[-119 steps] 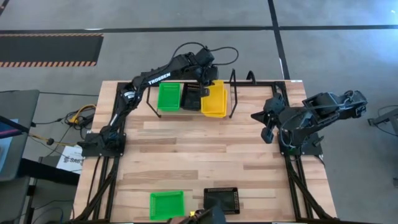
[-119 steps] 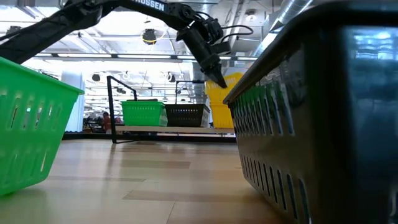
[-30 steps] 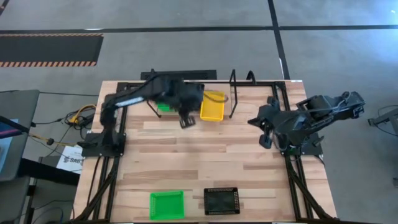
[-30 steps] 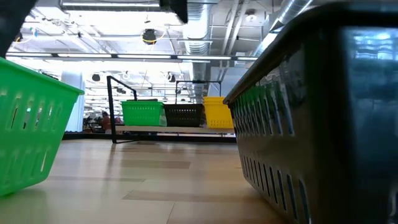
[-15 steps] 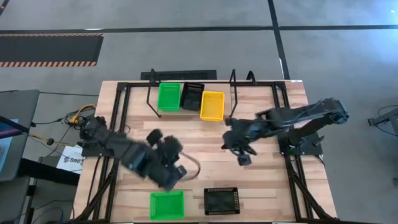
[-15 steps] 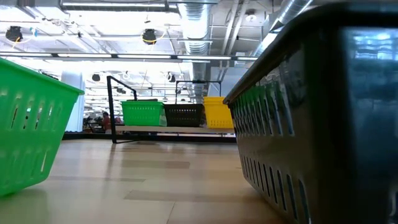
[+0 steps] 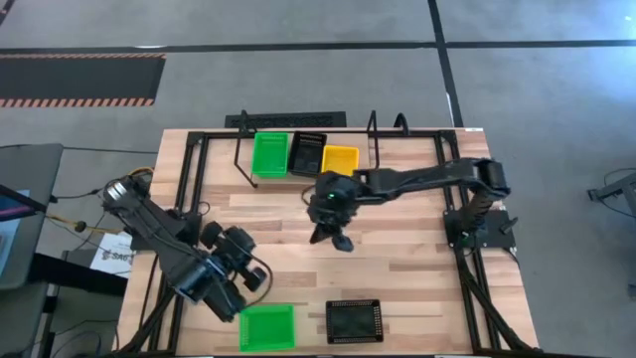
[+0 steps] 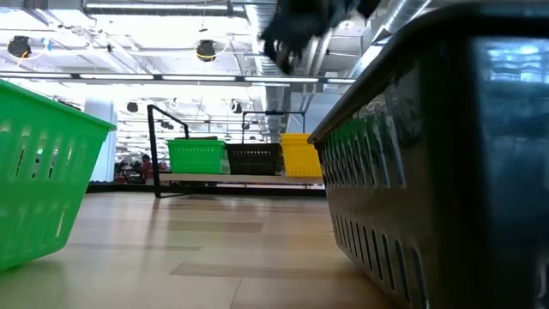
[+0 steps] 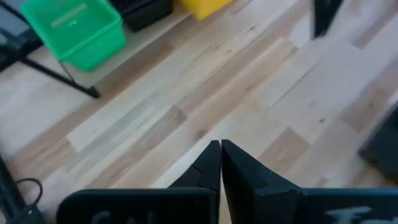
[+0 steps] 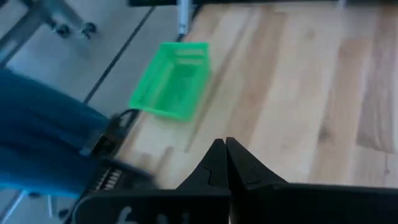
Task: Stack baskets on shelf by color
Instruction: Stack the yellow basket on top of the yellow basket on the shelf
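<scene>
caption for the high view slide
Green, black and yellow baskets line the shelf; both arms reach mid-table.
</scene>
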Controlling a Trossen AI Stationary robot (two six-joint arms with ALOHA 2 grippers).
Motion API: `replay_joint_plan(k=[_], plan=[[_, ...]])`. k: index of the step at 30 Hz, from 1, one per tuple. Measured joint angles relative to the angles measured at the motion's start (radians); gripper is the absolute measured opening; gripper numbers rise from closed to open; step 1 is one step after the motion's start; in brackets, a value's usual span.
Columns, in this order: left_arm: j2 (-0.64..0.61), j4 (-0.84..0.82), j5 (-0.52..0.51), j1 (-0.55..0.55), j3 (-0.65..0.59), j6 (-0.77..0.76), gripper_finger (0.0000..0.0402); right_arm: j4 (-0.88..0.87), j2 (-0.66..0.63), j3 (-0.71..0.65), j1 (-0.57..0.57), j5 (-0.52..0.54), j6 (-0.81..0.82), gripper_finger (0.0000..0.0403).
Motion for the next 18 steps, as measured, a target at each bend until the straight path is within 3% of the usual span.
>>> replay_joint_plan(k=[2,6,8,18], plan=[[-0.047,-0.007,0.010,0.000,-0.067,-0.010,0.0000,-0.038,0.049,0.007,-0.022,0.053,0.031,0.0000],[-0.133,-0.006,0.008,0.001,-0.161,-0.024,0.0000,-0.263,0.115,0.041,-0.038,0.367,0.047,0.0000],[-0.169,0.000,-0.012,0.001,-0.196,-0.021,0.0000,-0.362,0.132,0.045,-0.037,0.472,0.039,0.0000],[-0.268,-0.003,-0.075,0.010,-0.271,0.026,0.0000,-0.301,0.144,0.047,-0.058,0.624,0.034,0.0000]])
